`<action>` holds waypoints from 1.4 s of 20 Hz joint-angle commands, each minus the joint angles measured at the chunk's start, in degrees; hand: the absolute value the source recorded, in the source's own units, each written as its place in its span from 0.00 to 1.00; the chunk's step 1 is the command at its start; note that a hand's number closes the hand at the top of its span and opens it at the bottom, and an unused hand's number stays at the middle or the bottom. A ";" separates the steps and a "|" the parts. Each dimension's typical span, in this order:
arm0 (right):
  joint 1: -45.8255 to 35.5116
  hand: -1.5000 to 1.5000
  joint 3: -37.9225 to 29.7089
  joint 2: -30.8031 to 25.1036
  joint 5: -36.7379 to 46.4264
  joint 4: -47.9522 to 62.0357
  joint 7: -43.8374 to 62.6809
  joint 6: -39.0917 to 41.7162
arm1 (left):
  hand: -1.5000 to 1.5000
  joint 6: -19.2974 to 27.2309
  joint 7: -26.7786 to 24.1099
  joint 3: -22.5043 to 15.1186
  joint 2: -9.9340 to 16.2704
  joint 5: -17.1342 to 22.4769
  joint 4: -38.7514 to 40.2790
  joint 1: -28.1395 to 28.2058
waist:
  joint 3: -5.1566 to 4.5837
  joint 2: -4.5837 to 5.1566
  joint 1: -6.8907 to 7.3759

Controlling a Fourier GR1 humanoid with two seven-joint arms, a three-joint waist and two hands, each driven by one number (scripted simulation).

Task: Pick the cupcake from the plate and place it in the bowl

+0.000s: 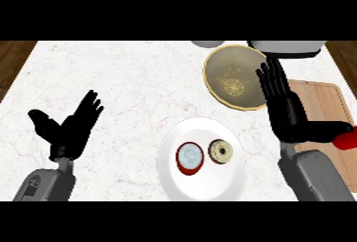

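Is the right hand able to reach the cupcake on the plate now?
Probably yes. The right hand is open beside the white plate, and only the small round pastry lies between it and the cupcake.

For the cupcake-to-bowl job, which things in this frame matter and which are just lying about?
Belongs to the job:
- cupcake, red wrapper, on the plate
- white plate
- bowl, tan, at the counter's far side
- right hand, fingers straight, beside the bowl

Just lying about:
- round pastry beside the cupcake
- wooden board
- red object at the right edge
- left hand, open, resting
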 commanded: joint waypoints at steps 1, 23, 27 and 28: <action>0.37 0.00 3.82 -0.84 -1.57 -2.34 1.35 8.16 | 0.50 0.12 -3.70 1.27 0.08 -1.56 1.88 -1.34 | 1.01 -0.69 0.31; 11.37 0.00 21.03 -24.83 34.40 -38.65 2.97 12.17 | 0.50 0.93 -12.84 10.31 8.39 -5.37 -6.70 -0.49 | 0.89 -1.21 -0.52; 8.17 0.00 17.90 -32.38 34.64 -42.55 12.32 20.00 | 0.50 1.70 -11.07 10.01 8.76 -6.22 -6.38 -3.42 | 0.86 -1.13 -0.56; 6.98 0.00 16.76 -35.01 33.16 -44.25 15.08 23.14 | 0.50 1.22 -11.40 10.75 9.68 -6.21 -5.46 -3.66 | 0.79 -1.11 -0.64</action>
